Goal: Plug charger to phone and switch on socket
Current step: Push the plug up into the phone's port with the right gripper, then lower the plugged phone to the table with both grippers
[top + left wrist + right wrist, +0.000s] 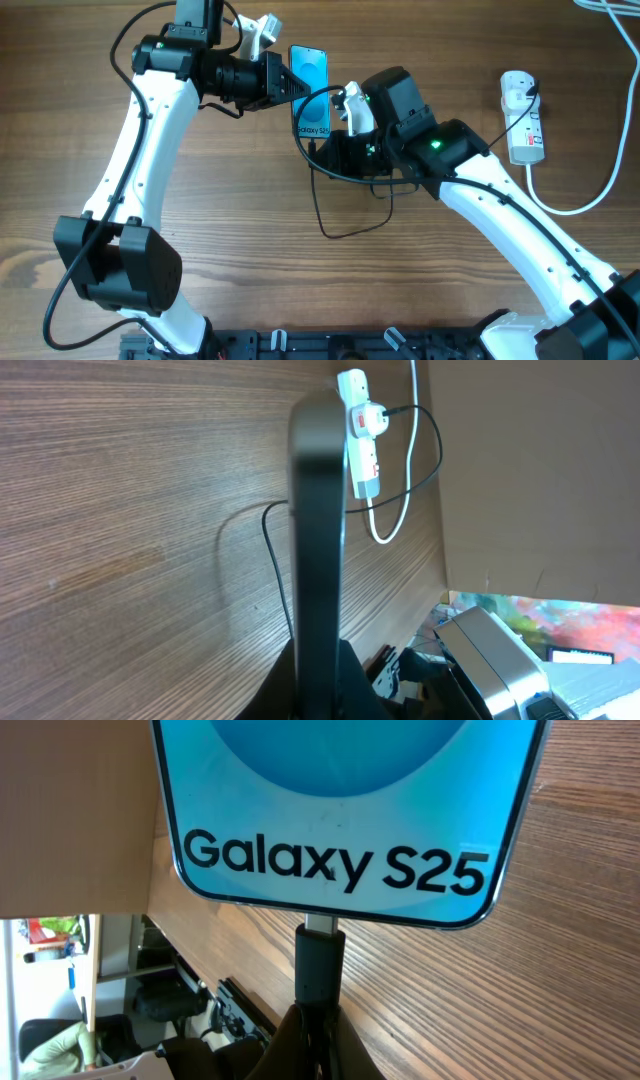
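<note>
The phone [311,88] has a teal screen with "Galaxy S25" text and is held above the table. My left gripper [283,82] is shut on it; in the left wrist view the phone [318,540] shows edge-on between the fingers [318,685]. My right gripper [335,140] is shut on the charger's connector [319,965], whose metal tip sits at the port in the phone's bottom edge [340,820]. The thin black cable [330,215] loops over the table. The white socket [522,118] lies at the far right with the white plug in it, also seen in the left wrist view [362,435].
The socket's thick white cord [590,195] curves along the right edge of the wooden table. A dark rail [300,345] runs along the front edge.
</note>
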